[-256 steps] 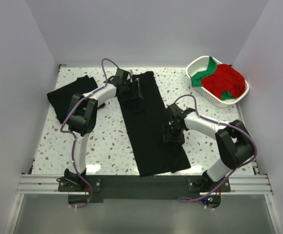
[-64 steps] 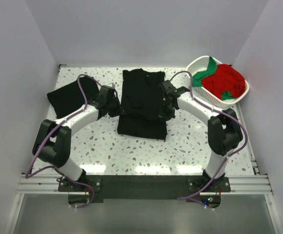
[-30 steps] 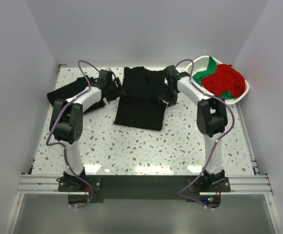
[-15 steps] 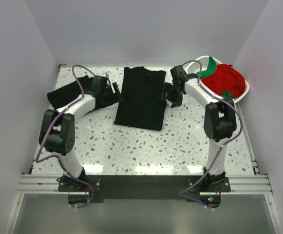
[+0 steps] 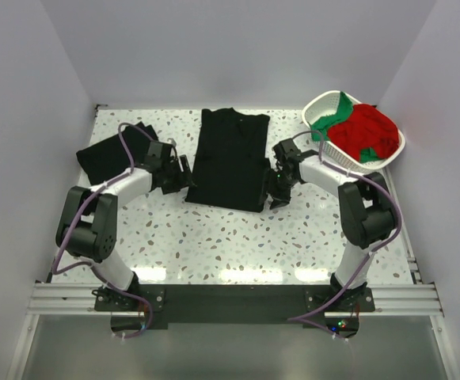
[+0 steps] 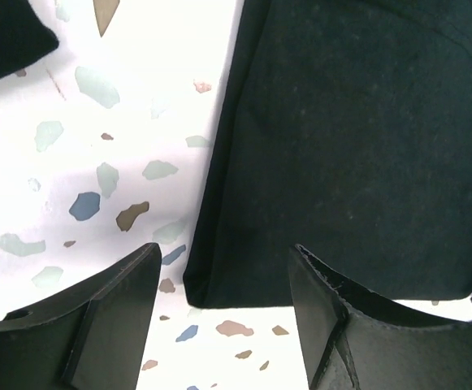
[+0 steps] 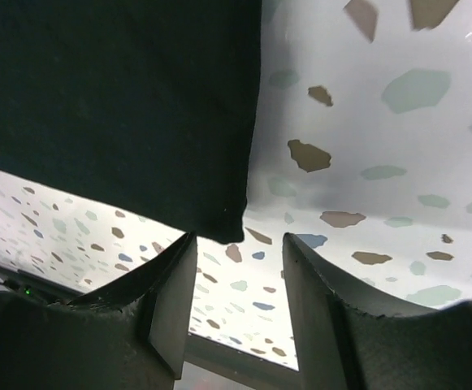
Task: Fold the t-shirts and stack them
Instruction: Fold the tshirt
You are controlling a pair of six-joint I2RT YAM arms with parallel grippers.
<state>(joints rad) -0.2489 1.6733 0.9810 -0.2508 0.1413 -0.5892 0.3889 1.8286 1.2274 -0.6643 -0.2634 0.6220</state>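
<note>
A black t-shirt (image 5: 230, 158) lies folded into a rectangle at mid-table. My left gripper (image 5: 185, 177) stands open just off its near left corner, and my right gripper (image 5: 276, 190) stands open just off its near right corner. In the left wrist view the shirt's (image 6: 349, 146) corner lies ahead of the open gripper (image 6: 223, 325). In the right wrist view the shirt's (image 7: 114, 106) corner sits just beyond the open gripper (image 7: 240, 301). Nothing is held. A second folded black t-shirt (image 5: 109, 154) lies at the far left. Red and green t-shirts (image 5: 364, 131) fill the basket.
The white lattice basket (image 5: 317, 107) stands at the far right corner, close to the right arm's elbow. White walls close in the table on three sides. The speckled tabletop (image 5: 230, 237) runs bare from the shirt to the arms' bases.
Over the last second both grippers drew back along the folded shirt's sides, from its far half to its near corners. The shirt lies flat and released.
</note>
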